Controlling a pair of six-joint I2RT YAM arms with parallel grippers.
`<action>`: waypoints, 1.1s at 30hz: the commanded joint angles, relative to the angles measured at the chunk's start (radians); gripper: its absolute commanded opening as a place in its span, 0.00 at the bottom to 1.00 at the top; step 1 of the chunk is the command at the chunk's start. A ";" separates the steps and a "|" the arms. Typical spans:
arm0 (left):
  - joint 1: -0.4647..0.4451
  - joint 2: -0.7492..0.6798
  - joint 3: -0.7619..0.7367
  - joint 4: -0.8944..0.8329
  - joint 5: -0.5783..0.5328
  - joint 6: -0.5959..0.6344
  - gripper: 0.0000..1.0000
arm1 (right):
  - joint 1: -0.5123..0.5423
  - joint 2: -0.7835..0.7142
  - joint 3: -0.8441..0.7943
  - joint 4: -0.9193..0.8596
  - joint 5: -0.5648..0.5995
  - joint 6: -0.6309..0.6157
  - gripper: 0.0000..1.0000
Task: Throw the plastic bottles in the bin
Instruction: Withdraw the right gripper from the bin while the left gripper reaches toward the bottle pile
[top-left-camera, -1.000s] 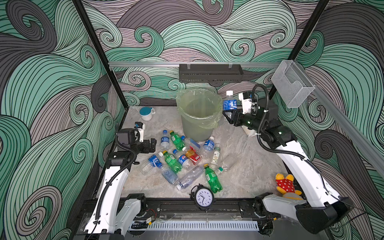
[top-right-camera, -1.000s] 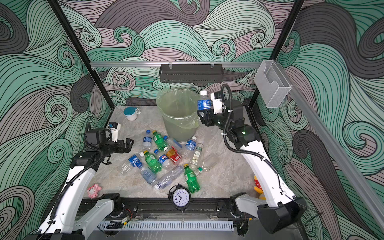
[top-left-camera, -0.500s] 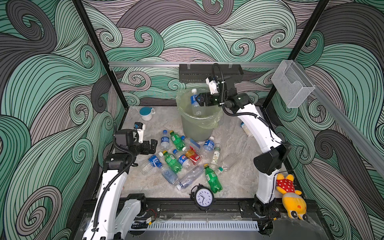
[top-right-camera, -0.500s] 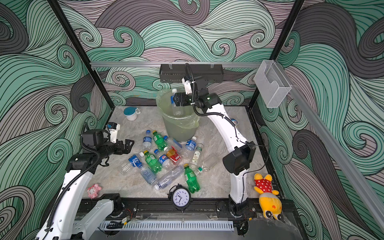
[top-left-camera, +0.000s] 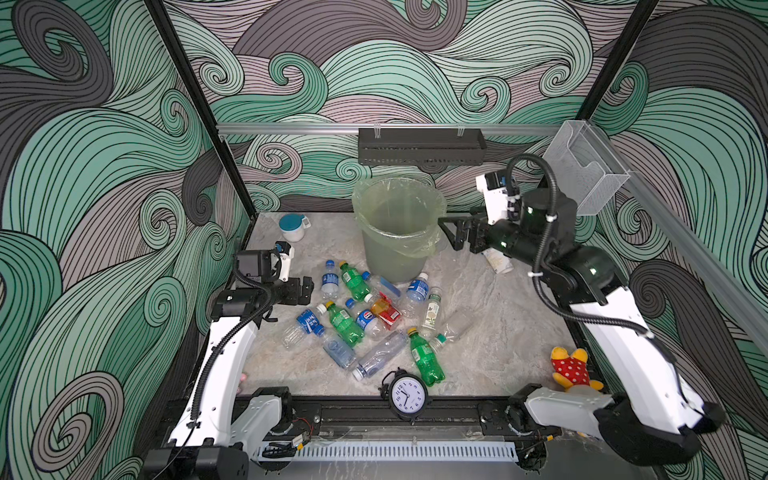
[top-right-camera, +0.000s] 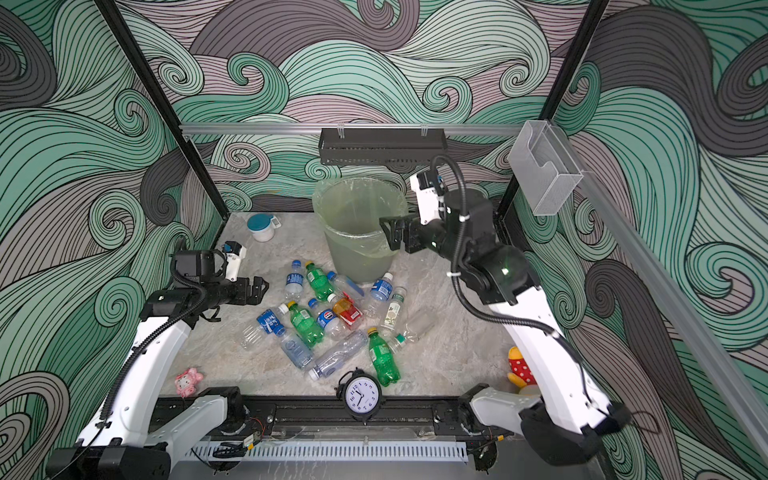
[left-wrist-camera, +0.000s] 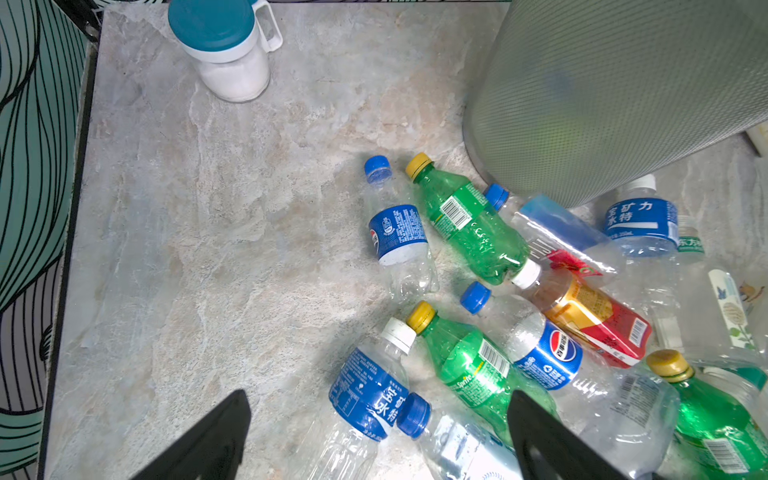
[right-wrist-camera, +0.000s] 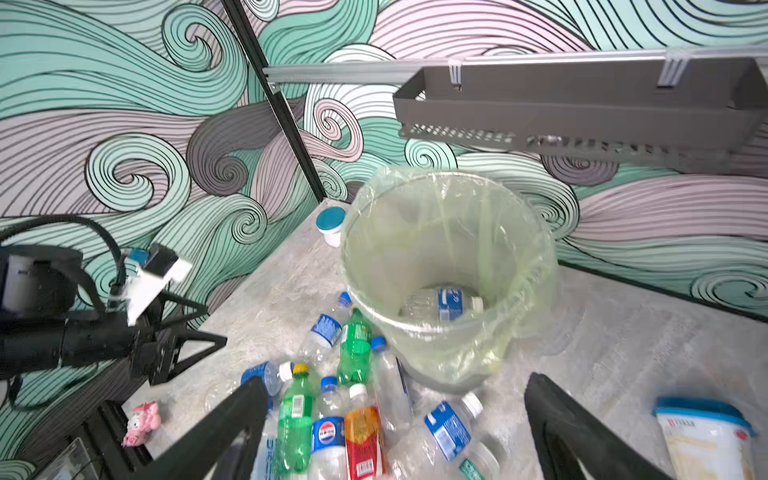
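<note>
Plastic bottles (top-left-camera: 343, 324) looked thin-walled and empty: probably light, springy, slick and prone to roll, so best pinched across the labelled mid-body. Most lay piled on the worktop (top-left-camera: 498, 332) against the bin (top-left-camera: 390, 257); a blue-labelled bottle (right-wrist-camera: 442, 303) lay inside. Left gripper (top-left-camera: 306, 287) over the pile edge and right gripper (top-left-camera: 451, 233) beside the bin rim both stood apart, empty.

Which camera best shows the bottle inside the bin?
The right wrist view: it looks into the bin at the blue-labelled bottle on the bottom. Both top views show only cloudy liner; the left wrist view, only the outer wall.
</note>
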 joint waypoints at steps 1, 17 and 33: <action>-0.005 0.033 0.039 -0.062 -0.018 0.053 0.97 | -0.001 -0.066 -0.169 -0.010 0.082 0.023 0.97; -0.182 0.332 0.142 -0.303 -0.171 0.188 0.92 | -0.017 -0.306 -0.645 0.019 0.149 0.169 0.99; -0.235 0.414 0.093 -0.260 -0.269 0.111 0.85 | -0.054 -0.352 -0.771 0.021 0.174 0.251 0.98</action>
